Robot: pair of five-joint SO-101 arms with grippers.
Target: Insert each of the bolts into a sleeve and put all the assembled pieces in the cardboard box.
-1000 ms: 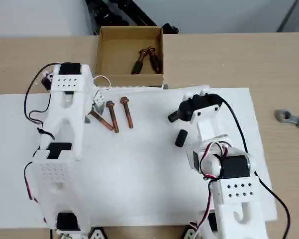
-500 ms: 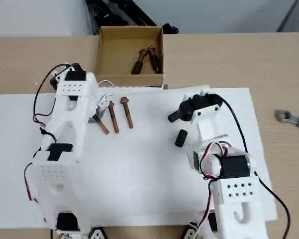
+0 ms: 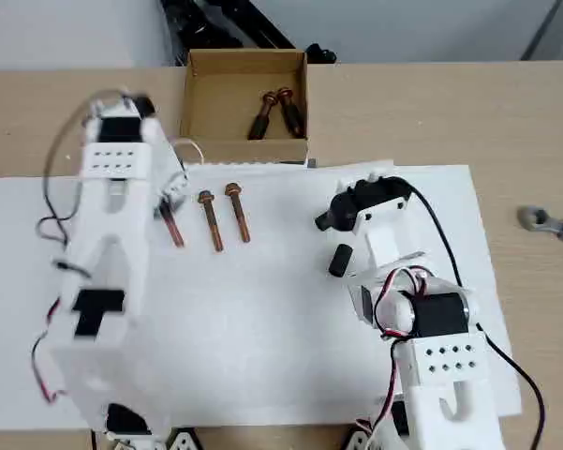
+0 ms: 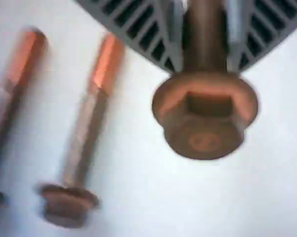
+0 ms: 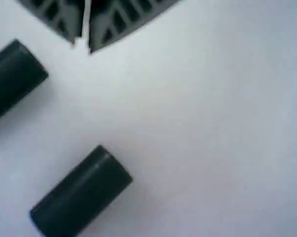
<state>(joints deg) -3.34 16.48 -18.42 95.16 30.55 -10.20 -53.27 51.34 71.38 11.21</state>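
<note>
Left hand [image 4: 205, 44] with bolt [image 4: 205, 116] now higher above white sheet [image 3: 262, 319].

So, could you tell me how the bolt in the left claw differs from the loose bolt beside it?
The held bolt is clamped in the left claw, head facing the wrist camera; the loose bolt lies free on the white sheet, seen side-on. Both are copper-coloured with flanged heads.

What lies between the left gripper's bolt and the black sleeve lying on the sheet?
In the high view, two loose bolts, then bare white sheet.
</note>
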